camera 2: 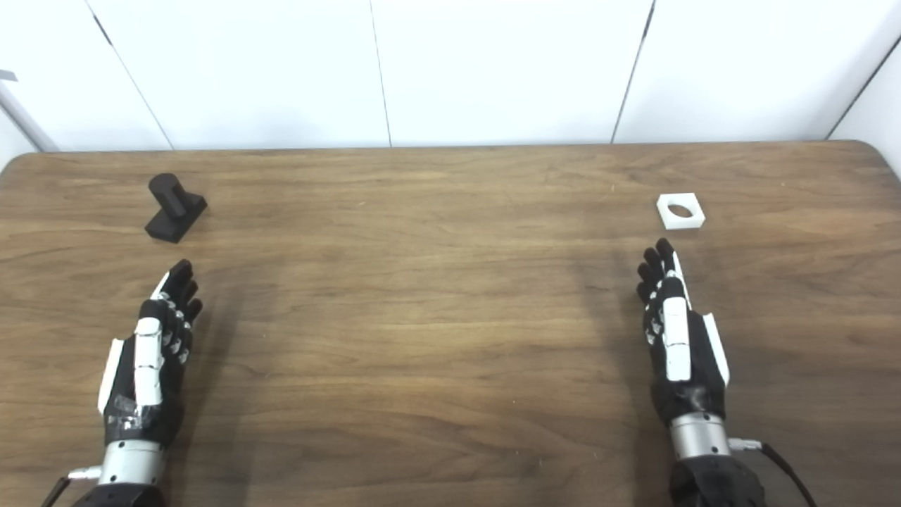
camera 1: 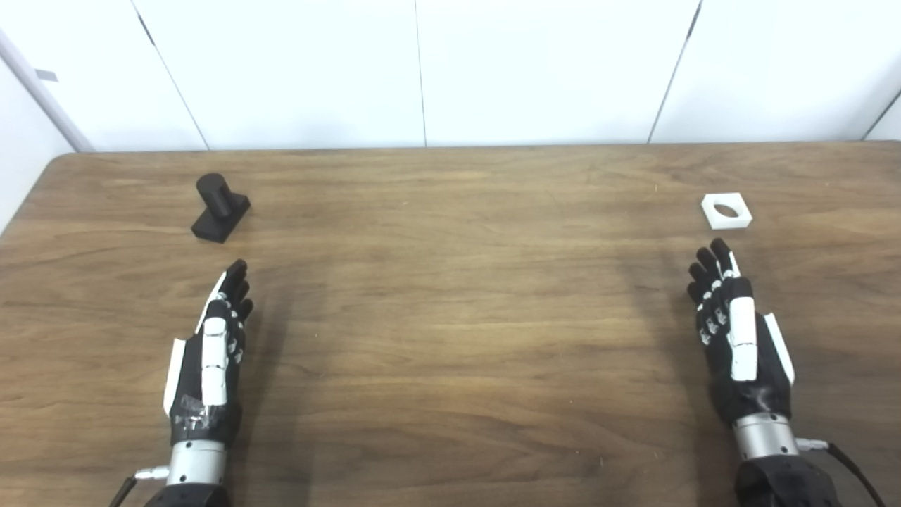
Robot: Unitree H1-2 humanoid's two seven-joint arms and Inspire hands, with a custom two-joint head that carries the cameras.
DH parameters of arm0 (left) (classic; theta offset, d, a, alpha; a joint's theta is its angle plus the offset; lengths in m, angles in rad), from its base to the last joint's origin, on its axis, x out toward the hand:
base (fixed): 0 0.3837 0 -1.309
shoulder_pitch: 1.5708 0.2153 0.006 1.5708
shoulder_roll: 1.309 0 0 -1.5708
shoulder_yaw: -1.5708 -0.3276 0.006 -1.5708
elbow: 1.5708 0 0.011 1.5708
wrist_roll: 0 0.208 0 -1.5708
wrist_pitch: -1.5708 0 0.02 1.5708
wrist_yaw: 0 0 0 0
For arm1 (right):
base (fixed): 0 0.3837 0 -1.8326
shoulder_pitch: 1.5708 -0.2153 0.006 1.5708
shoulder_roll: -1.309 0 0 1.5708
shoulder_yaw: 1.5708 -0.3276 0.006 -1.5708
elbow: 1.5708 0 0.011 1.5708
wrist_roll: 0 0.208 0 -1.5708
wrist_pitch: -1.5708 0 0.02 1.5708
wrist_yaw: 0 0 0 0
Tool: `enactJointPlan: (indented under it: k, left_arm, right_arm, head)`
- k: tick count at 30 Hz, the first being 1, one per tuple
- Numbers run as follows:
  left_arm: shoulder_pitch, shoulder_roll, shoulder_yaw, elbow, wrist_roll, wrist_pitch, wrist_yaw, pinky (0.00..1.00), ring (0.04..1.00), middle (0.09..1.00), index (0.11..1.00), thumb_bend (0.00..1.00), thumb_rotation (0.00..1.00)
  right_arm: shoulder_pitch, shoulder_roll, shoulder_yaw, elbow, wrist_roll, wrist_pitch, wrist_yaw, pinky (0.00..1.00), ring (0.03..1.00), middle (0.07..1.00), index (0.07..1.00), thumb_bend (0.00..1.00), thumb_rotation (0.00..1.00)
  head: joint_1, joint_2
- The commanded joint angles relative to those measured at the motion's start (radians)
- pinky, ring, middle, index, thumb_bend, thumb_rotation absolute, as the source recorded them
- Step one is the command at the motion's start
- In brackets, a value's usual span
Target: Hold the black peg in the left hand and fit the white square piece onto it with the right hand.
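On the table (camera 1: 450, 296), black peg (camera 1: 219, 208) stands upright, base long axis diagonal.

You are looking down on a brown wood-grain table (camera 1: 450, 296) with rounded far corners, set against a white panelled wall (camera 1: 535, 70) divided by thin dark vertical seams. Even, soft light falls across the tabletop, leaving faint shadows on the grain.

A brown wooden table (camera 1: 450, 317) stands against a white panelled wall (camera 1: 450, 70).
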Motion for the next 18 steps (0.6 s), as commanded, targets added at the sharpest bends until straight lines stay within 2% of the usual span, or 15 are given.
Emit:
enactJointPlan:
  k: [1,8,15,18]
  left_arm:
    - [0.001,-0.002,0.002,-0.007,-0.007,-0.023,-0.002,1.00,1.000,0.990,0.957,0.41,0.98]
    - [0.003,-0.001,0.002,-0.006,-0.001,-0.026,-0.001,1.00,0.998,0.988,0.959,0.40,1.00]
    - [0.010,-0.014,-0.006,0.006,0.016,-0.044,0.003,1.00,0.987,0.979,0.951,0.39,0.98]
    - [0.014,-0.021,-0.015,0.015,0.023,-0.061,0.001,1.00,0.992,0.982,0.952,0.37,1.00]
  right_arm:
    - [0.011,-0.001,0.000,-0.038,0.002,-0.027,-0.004,1.00,0.984,0.985,0.990,0.48,1.00]
    - [0.013,0.002,0.000,-0.036,0.002,-0.033,-0.006,1.00,0.979,0.982,0.988,0.48,1.00]
    - [0.020,-0.013,-0.002,-0.011,-0.002,-0.058,0.006,1.00,0.988,0.983,0.993,0.51,1.00]
    - [0.022,-0.022,-0.009,0.015,0.006,-0.083,0.015,1.00,0.990,0.982,0.995,0.50,1.00]
  head:
    - [0.001,0.001]
    - [-0.001,-0.005]
    - [0.051,-0.053]
    - [0.092,-0.092]
